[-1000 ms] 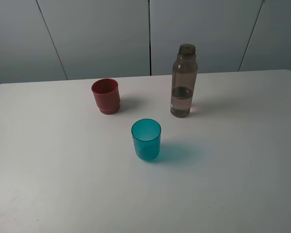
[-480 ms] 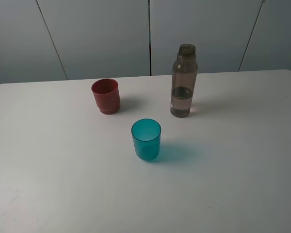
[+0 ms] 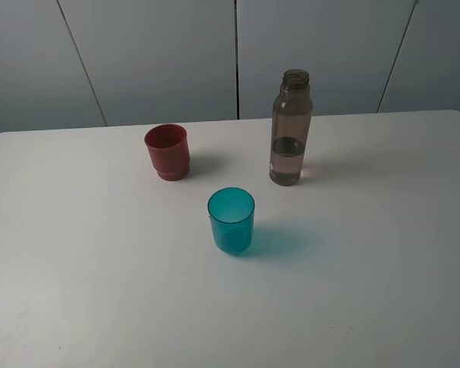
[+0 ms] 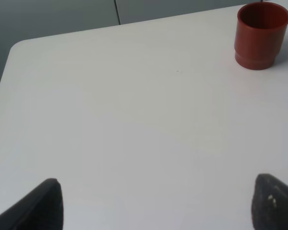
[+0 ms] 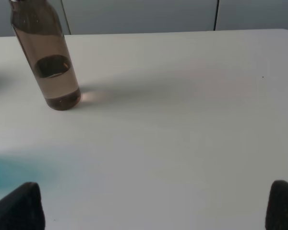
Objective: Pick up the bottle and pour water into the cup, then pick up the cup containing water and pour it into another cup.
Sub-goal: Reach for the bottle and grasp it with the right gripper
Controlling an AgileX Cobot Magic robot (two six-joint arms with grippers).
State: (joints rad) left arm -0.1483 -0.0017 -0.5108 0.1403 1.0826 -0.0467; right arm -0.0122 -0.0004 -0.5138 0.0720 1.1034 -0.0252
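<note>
Bottle (image 3: pixel 290 130) stands twd the back of the bench (image 3: pixel 383 253), approx 1 o'clock from the teal cup (image 3: pixel 231 221) in the high view. Red cup (image 3: pixel 167 152) sits approx 11 o'clock from the teal one. All 3 well apart, none touching.

R gripper (image 5: pixel 151 208): fingers spread wide, nothing betw. them, over bare bench. Bottle is well ahead of it & off to one side, no contact. L gripper (image 4: pixel 161 206): also spread wide & empty, w/ the red cup far ahead & off to one side. Neither gripper shows in the high view.

Vs 0.5 s & 1 s ago: no diff. Bottle & both cups are in the same spots.

Bottle upright, long axis vertical, capless neck pointing straight up. Water in its lower part, level below mid-height. Both cups upright, mouths up.
</note>
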